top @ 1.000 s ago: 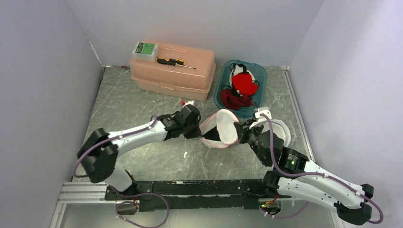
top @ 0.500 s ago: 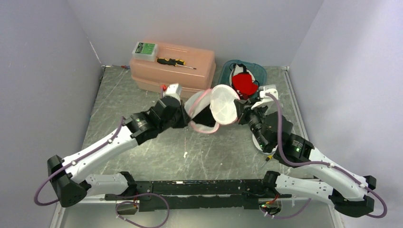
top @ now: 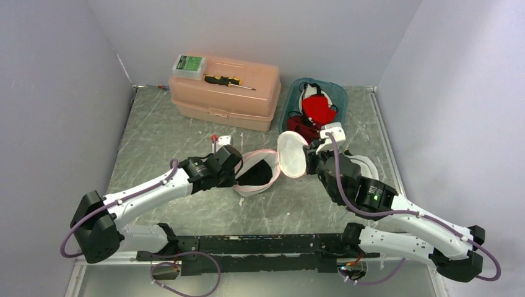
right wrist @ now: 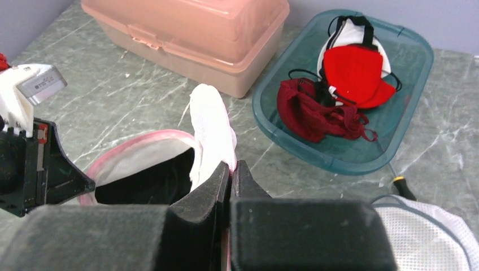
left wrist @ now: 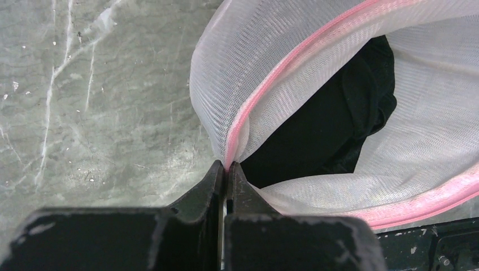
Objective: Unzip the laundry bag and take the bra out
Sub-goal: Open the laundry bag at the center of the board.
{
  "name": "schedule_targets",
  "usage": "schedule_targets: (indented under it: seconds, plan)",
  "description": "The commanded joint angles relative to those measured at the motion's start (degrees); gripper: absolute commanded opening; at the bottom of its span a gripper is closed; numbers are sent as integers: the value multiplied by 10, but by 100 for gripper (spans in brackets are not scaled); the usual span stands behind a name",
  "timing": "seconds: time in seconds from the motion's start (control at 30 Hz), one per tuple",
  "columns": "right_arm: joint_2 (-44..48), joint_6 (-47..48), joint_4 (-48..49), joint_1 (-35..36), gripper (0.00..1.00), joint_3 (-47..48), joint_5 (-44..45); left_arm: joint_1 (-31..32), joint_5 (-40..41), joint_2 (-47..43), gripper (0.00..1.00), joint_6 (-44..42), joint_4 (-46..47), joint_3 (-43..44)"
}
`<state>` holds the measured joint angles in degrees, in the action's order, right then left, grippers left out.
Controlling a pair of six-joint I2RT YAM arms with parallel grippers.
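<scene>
The laundry bag [top: 252, 162] is white mesh with a pink zipper edge and lies mid-table with its mouth gaping. A black bra [top: 256, 177] shows inside it. My left gripper [top: 238, 176] is shut on the pink rim at the bag's left end. My right gripper [top: 308, 166] is shut on the upturned round flap [top: 291, 154] at the right end. The left wrist view shows the left gripper [left wrist: 226, 167] pinching the laundry bag's [left wrist: 271, 73] seam, the bra [left wrist: 327, 124] just beyond. In the right wrist view the right gripper [right wrist: 231, 167] clamps the flap [right wrist: 212, 130] above the bra [right wrist: 152, 183].
A pink toolbox [top: 226, 93] stands at the back with a green packet [top: 189, 65] and a screwdriver [top: 229, 81] on top. A teal tray [top: 339, 99] of red and white garments [top: 319, 110] sits behind my right gripper. Another white mesh bag [top: 366, 167] lies under my right arm.
Both grippers, still holding the bag, lifted it toward the back half a second ago and have now brought it down nearer and leftward. Its mouth gapes wider, showing more of the bra.
</scene>
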<state>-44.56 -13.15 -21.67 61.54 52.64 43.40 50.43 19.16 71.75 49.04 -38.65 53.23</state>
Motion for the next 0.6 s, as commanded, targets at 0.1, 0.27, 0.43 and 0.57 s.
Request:
schedule_targets:
  seconds: [0.1, 0.27, 0.43, 0.57]
  plan:
    - [73, -104, -41, 8, 0, -92, 33, 1, -24, -47, 3, 14, 80, -73]
    - [109, -176, -96, 8, 2, -123, 37, 2, -51, -64, 3, 11, 140, -114]
    - [110, -211, -117, 8, 32, -139, 36, 1, -61, -35, 3, 4, 154, -102]
    - [101, -220, -143, 8, 55, -120, 55, 1, -60, -20, 3, 4, 147, -88]
